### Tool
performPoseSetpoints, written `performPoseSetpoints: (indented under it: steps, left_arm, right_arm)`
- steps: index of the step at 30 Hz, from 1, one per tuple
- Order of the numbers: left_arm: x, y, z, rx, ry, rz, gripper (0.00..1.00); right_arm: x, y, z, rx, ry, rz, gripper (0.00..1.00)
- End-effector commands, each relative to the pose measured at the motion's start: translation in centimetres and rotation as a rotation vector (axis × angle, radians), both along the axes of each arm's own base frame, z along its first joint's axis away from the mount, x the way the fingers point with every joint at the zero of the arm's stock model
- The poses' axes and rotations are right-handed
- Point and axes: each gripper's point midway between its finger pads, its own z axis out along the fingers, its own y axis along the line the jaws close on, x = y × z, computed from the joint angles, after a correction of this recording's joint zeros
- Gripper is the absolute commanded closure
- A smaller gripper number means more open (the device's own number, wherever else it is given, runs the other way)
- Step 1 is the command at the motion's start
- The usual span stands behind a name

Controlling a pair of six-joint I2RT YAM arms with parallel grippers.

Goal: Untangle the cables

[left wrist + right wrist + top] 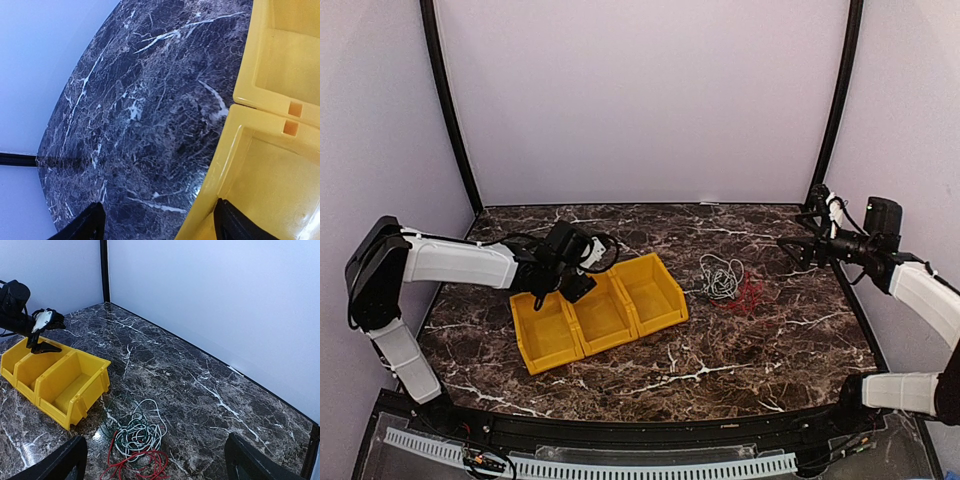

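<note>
The cables lie tangled in one heap on the marble table, right of the bins. The white cable (721, 273) (141, 430) loops through a dark thin cable (106, 421), and the red cable (749, 295) (145, 466) spreads at the heap's near-right side. My right gripper (788, 247) (155, 452) is open and empty, held above and to the right of the heap. My left gripper (563, 288) (160, 222) is open and empty at the middle of the bins' back edge. One of its fingers (237, 226) is inside a bin, the other over the table.
Three joined yellow bins (665, 322) (250, 65) (95, 371) stand mid-table and look empty. Grey walls and black corner posts (450, 110) enclose the table. The table's far edge is near the left gripper in its wrist view.
</note>
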Motion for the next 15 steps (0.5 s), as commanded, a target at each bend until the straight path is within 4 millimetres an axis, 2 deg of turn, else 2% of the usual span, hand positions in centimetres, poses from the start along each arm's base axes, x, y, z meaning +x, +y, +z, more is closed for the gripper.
performPoseSetpoints:
  steps: [1, 5, 7, 8, 9, 10, 11, 12, 15]
  left_arm:
    - [3.6, 0.4, 1.2, 0.032, -0.1, 0.0, 0.22]
    - [5.0, 0.3, 2.9, 0.027, -0.143, -0.001, 0.22]
    - [5.0, -0.2, 4.3, 0.005, -0.152, -0.013, 0.23]
    - [5.0, -0.6, 5.8, -0.028, -0.168, -0.013, 0.23]
    - [4.5, -0.9, 6.1, -0.036, -0.155, -0.024, 0.23]
    - [4.0, -1.6, 7.8, -0.07, -0.173, -0.037, 0.23]
    - [3.5, -2.1, 8.4, -0.085, -0.17, -0.058, 0.23]
    - [2.6, -3.2, 10.1, -0.117, -0.195, -0.09, 0.23]
    - [0.3, -6.6, 13.6, -0.212, -0.226, -0.206, 0.2]
  right_arm:
    - [-0.3, 0.1, 0.6, 0.0, -0.038, 0.013, 0.03]
    - [-0.1, 0.0, 0.4, -0.002, -0.032, 0.009, 0.03]
    - [0.0, 0.0, 0.1, -0.005, -0.026, 0.007, 0.03]
    - [0.1, -0.1, 0.0, -0.007, -0.022, 0.004, 0.03]
    - [0.2, -0.1, -0.2, -0.01, -0.019, 0.001, 0.03]
    - [0.4, -0.2, -0.3, -0.014, -0.016, -0.007, 0.03]
    - [0.6, -0.4, -0.4, -0.023, -0.015, -0.018, 0.03]
    - [1.0, -0.7, -0.4, -0.037, -0.016, -0.043, 0.04]
    - [2.4, -1.5, -0.2, -0.111, -0.003, -0.106, 0.08]
